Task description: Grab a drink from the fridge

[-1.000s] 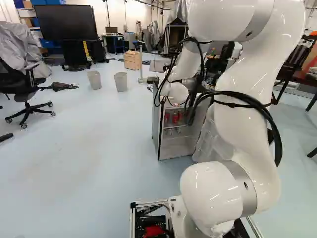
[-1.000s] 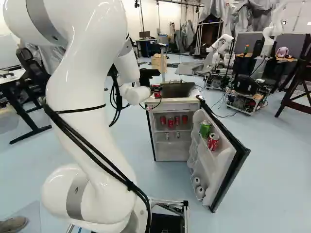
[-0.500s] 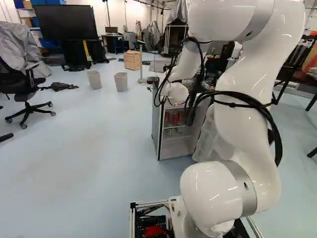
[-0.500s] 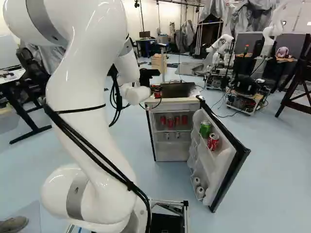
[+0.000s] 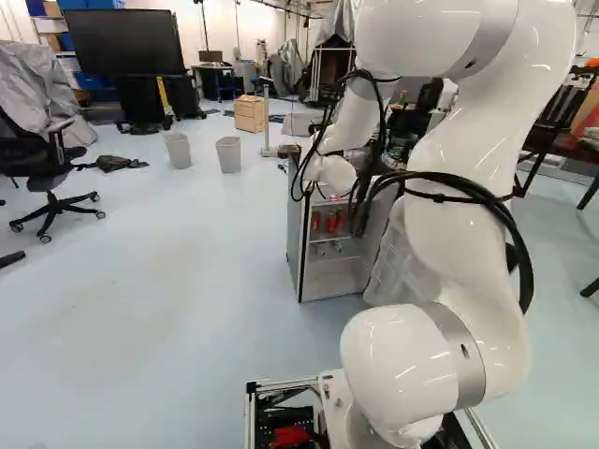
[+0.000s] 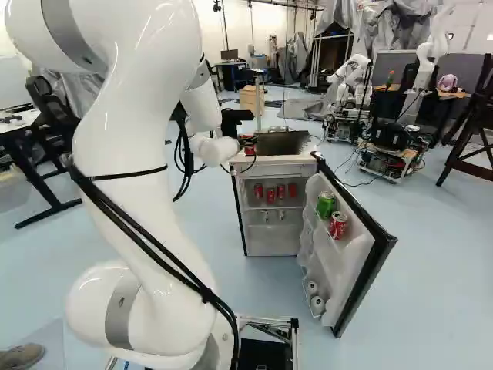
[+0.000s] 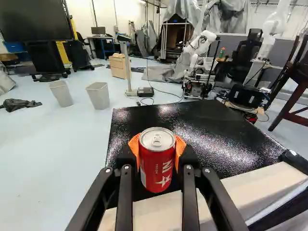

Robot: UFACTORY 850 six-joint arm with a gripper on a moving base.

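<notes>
In the right base view my gripper is over the fridge top, partly hidden by the arm's wrist. The wrist view shows the gripper shut on a red can, an orange pad against either side. The can is upright above the front part of the black top; whether it touches the top I cannot tell. Below, the fridge stands open, with several red cans on its upper shelf. Its door holds a green can and another red can.
The door sticks out toward the base on the fridge's right. Two grey bins stand beyond it to the left, with an office chair farther left. Another robot is behind the fridge, and a wooden chair stands at the far right.
</notes>
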